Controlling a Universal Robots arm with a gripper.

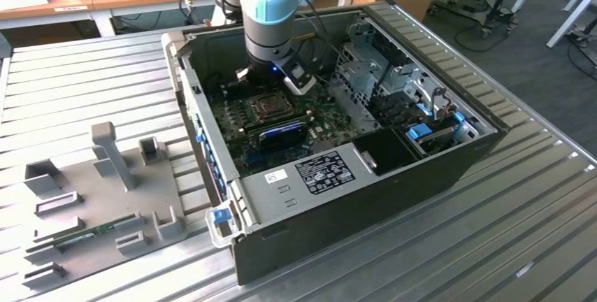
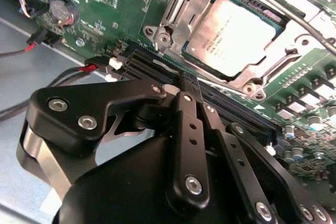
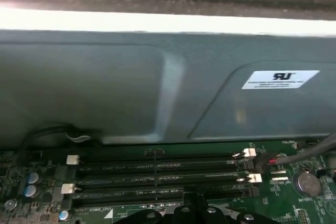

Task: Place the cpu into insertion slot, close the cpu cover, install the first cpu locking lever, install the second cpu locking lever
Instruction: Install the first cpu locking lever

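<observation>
Hand: the gripper [image 2: 182, 81] is seen closed, with nothing held.
Hand's place: it is held over the long black memory slots [image 3: 157, 170], just beside the insertion slot [image 1: 251, 108].
Cpu: the cpu [image 2: 236, 35] is laid flat in the slot.
Cover: the cpu cover [image 2: 181, 11] is folded down around the cpu.

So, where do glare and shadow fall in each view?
In the second wrist view, the cpu shows pale sheen; in the first wrist view, a bright band tops the case wall above shaded memory slots; in the exterior view, the motherboard lies darker than the table.
</observation>
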